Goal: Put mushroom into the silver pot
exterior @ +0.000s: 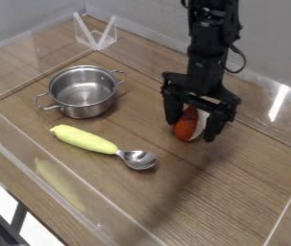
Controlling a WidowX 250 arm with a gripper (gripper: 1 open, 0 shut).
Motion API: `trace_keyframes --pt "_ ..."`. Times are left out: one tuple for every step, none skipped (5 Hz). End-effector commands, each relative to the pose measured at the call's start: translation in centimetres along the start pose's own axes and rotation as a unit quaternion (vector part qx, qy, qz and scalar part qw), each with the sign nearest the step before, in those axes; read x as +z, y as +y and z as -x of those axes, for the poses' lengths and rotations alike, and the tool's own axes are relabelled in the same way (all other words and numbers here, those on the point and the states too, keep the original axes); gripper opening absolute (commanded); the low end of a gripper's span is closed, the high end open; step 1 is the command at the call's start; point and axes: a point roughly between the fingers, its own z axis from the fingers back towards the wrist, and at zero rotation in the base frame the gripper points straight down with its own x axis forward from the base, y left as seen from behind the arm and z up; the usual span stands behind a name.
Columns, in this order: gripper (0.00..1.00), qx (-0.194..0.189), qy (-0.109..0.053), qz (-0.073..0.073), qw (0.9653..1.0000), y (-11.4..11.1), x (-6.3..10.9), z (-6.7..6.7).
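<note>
Right around the toy mushroom (185,126), my gripper (194,111) has its jaws spread wide, one finger at either side of the orange-red cap, and I am not gripping it. The mushroom is my landmark here, lying on the wooden tabletop (225,197) with its cap toward the pot side and its pale stem toward the other. My dark arm comes down to it from above, and my fingers overlap it in the view, so I cannot tell whether either of them touches it. Well apart from the mushroom, across bare wood, I see the silver pot (84,90), upright, its shiny inside showing and a small handle at each side. Nearer the camera than the mushroom lies the metal spoon with the yellow handle (99,143); its bowl is the end closer to the mushroom, and its handle runs away from it, toward the pot's side. Farther back than the mushroom, beyond the pot, a white wire-like stand (95,33) rests near the tabletop's far edge. A thin dark cable (244,53) loops beside my arm, above the mushroom.
</note>
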Motion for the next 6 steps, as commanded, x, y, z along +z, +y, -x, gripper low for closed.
trace_keyframes --pt "1.00 -0.011 -0.015 0.001 0.9998 -0.8 0.2 -0.4" --pt "1.00 -0.012 -0.016 0.000 0.9998 -1.1 0.2 -0.4" --pt "1.00 -0.006 -0.019 -0.001 0.9998 -1.0 0.4 -1.0" --pt "1.00 0.000 -0.022 -0.001 0.9998 -0.9 0.9 -1.7" --pt "1.00 0.045 -0.027 -0.001 0.9986 -0.5 1.6 -2.0" --pt "1.00 0.090 -0.030 -0.001 0.9955 -0.3 2.0 -2.1"
